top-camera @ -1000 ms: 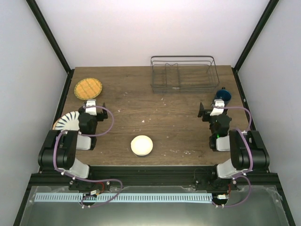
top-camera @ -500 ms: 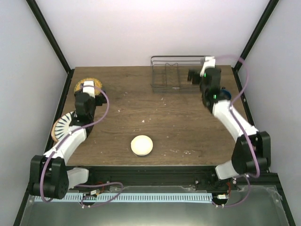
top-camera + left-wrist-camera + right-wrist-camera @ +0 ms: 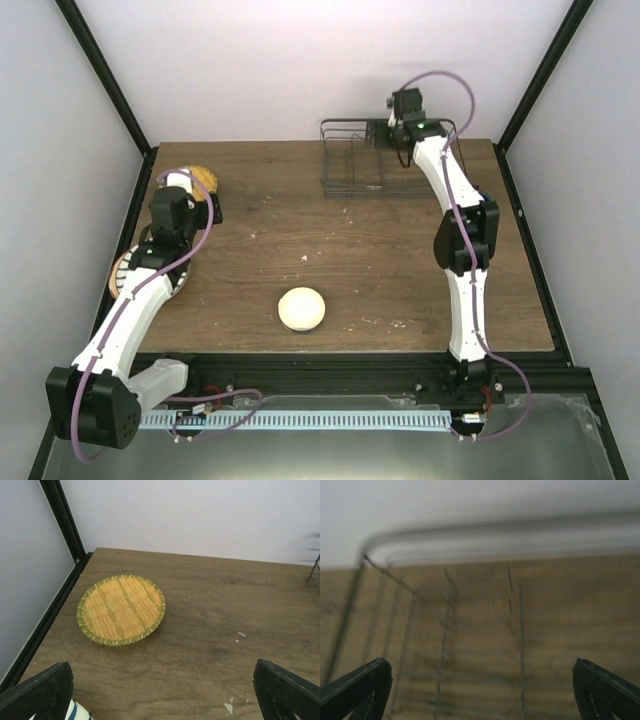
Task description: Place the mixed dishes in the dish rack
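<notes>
The orange-yellow grid plate (image 3: 121, 610) lies flat at the far left of the table. In the top view (image 3: 206, 177) my left arm partly covers it. My left gripper (image 3: 161, 670) is open and empty, hovering just short of the plate, also in the top view (image 3: 195, 203). The striped white plate (image 3: 124, 272) lies under my left arm, and a sliver shows in the left wrist view (image 3: 75, 714). The cream bowl (image 3: 302, 309) sits near the front middle. My right gripper (image 3: 481, 665) is open and empty above the wire dish rack (image 3: 445, 630), which stands at the back (image 3: 350, 165). The blue cup and tan plate are mostly hidden.
Black frame posts (image 3: 110, 85) and white walls close in the table on the left, back and right. My right arm (image 3: 462, 235) stretches up the right side of the table. White crumbs (image 3: 230, 707) dot the wood.
Both arms have unfolded from near the front. The left gripper has risen near the orange plate. The right gripper has swung back and left to above the rack.
</notes>
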{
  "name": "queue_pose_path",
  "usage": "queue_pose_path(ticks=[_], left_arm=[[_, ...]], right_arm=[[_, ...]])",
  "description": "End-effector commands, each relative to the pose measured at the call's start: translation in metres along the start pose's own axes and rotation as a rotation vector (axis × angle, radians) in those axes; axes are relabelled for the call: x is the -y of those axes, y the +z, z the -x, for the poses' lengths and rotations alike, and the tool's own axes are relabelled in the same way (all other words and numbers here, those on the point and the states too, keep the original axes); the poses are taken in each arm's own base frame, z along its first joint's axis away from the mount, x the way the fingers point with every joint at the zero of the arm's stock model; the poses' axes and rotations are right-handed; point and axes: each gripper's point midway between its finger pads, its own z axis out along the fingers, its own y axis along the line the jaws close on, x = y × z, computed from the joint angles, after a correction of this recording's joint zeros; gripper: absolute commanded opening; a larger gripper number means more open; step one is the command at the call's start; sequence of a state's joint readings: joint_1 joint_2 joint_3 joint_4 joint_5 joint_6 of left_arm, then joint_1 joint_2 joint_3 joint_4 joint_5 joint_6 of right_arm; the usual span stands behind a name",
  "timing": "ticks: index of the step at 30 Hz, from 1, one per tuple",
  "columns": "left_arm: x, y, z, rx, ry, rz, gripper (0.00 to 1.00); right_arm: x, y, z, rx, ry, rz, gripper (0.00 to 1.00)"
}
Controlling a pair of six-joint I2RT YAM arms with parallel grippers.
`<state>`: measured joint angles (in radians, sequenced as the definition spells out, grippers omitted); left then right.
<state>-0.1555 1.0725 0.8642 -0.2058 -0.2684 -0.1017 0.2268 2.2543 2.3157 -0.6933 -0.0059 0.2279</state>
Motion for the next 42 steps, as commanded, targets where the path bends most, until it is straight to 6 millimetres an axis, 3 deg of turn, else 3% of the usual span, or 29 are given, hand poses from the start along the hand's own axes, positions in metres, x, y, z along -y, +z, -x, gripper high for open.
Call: queue_pose_path(ticks=[1,9,19,24,32,42], left_arm=[[-0.006,-0.009,-0.011,-0.040,0.007,0.021,1.00],[-0.003,-0.009,-0.012,-0.035,-0.007,0.002,1.00],[0.000,-0.005,-0.017,-0.044,0.006,-0.009,1.00],[0.001,-0.007,-0.016,-0.034,0.006,-0.017,1.00],[0.003,-0.005,-0.020,-0.044,-0.002,-0.032,1.00],[0.007,-0.005,-0.021,-0.051,-0.007,-0.051,1.00]], right_arm=[[-0.011,0.011,-0.056,-0.182,0.070,0.006,1.00],[-0.022,0.046,-0.102,-0.280,0.067,-0.026,1.00],[-0.034,0.065,-0.146,-0.362,0.051,-0.093,1.00],[-0.023,0.064,-0.154,-0.378,0.058,-0.161,1.00],[-0.029,0.061,-0.185,-0.437,0.009,-0.197,1.00],[-0.070,0.030,-0.203,-0.418,0.005,-0.206,1.00]])
